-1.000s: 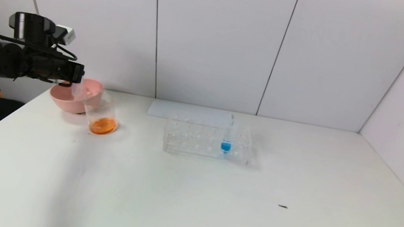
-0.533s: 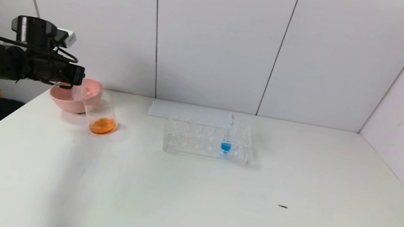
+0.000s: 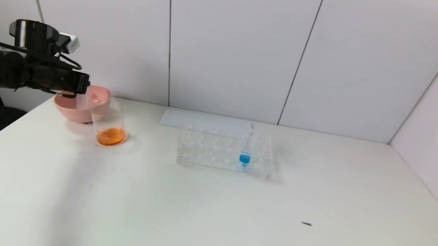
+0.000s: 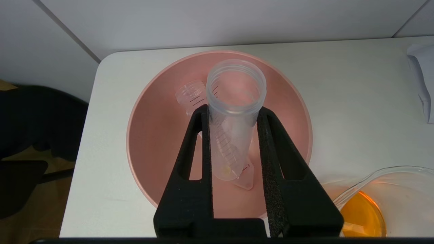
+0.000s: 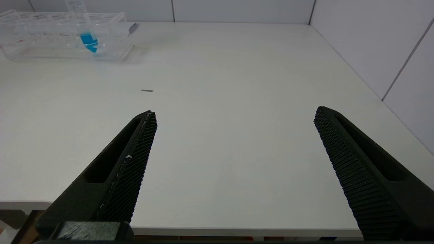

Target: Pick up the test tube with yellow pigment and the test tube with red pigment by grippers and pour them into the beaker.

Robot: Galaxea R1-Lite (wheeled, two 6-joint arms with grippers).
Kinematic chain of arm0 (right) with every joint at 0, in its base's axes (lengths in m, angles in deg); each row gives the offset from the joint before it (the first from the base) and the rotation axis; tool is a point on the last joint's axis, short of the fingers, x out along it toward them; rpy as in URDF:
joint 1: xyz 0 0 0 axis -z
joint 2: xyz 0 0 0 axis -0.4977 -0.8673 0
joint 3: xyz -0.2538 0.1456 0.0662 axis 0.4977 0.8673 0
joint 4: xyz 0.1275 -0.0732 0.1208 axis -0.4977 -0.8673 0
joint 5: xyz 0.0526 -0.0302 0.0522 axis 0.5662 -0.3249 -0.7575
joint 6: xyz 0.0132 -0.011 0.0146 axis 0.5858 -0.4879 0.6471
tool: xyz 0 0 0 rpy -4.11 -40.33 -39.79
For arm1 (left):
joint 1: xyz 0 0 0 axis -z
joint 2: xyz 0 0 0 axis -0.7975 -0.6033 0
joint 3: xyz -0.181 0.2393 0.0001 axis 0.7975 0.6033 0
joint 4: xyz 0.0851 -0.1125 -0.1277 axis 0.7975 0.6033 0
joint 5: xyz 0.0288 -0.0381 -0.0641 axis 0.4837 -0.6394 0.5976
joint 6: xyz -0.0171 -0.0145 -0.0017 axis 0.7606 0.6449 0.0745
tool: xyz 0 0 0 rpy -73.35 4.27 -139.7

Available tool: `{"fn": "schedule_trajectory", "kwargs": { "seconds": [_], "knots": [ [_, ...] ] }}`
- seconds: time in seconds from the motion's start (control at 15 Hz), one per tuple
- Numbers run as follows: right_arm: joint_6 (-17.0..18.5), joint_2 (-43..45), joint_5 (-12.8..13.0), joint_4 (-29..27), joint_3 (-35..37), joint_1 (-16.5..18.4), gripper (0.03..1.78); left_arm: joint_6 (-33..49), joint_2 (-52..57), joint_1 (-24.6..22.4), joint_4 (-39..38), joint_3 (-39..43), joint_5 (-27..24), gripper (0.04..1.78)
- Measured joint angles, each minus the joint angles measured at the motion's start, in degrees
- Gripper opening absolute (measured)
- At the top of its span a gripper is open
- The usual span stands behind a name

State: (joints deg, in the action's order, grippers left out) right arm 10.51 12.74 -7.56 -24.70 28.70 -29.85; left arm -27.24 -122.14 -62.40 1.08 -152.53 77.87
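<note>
Left wrist view: emptied tube held over the pink bowl

Left wrist view shows the left gripper [image 4: 234,149] clenched on a clear test tube [image 4: 234,112], mouth toward the lens, almost no liquid left in it; a faint yellowish speck near its tip. It hangs over the pink bowl [image 4: 159,142], where a second empty tube [image 4: 191,96] already lies. Which tube held which pigment I cannot tell. At lower right of that frame, the beaker [image 4: 366,210] holds orange liquid.

Judgement: pouring looks finished; the step in hand is discarding the spent tube. Next move calls for letting the fingers go so it drops into the bowl and not onto the beaker just beside.

Head view adds layout: beaker [image 3: 110,124] at left of frame, touching or just in front of the bowl; tube rack [image 3: 214,151] at centre with the blue tube [image 3: 245,152] standing in it. It hides the bowl's contents.

Right wrist view: right gripper [image 5: 234,115] released, wide apart, parked at the near table edge, holding nothing.
</note>
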Motion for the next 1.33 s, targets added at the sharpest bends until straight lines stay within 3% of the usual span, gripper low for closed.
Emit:
{"fn": "schedule_trajectory", "kwargs": {
  "seconds": [0.27, 0.4, 0.6, 0.8, 0.93, 1.33],
  "knots": [
    [0.0, 0.0, 0.0, 0.0, 0.0, 0.0, 1.70, 0.1, 0.0, -0.4, -0.3, 0.2, -0.5, 0.60],
    [0.0, 0.0, 0.0, 0.0, 0.0, 0.0, 1.70, 0.1, 0.1, -0.4, -0.3, 0.2, -0.5, 0.84],
    [0.0, 0.0, 0.0, 0.0, 0.0, 0.0, 1.70, 0.1, 0.2, -0.4, -0.3, 0.2, -0.5, 1.34],
    [0.0, 0.0, 0.0, 0.0, 0.0, 0.0, 1.70, 0.0, 0.5, -0.4, -0.4, 0.3, -0.5, 1.66],
    [0.0, 0.0, 0.0, 0.0, 0.0, 0.0, 1.70, 0.1, 0.9, -0.4, -0.7, 0.5, -0.5, 1.76],
    [0.0, 0.0, 0.0, 0.0, 0.0, 0.0, 1.70, 0.8, 3.4, -0.5, -1.7, 1.8, -0.5, 1.76]
  ]
}}
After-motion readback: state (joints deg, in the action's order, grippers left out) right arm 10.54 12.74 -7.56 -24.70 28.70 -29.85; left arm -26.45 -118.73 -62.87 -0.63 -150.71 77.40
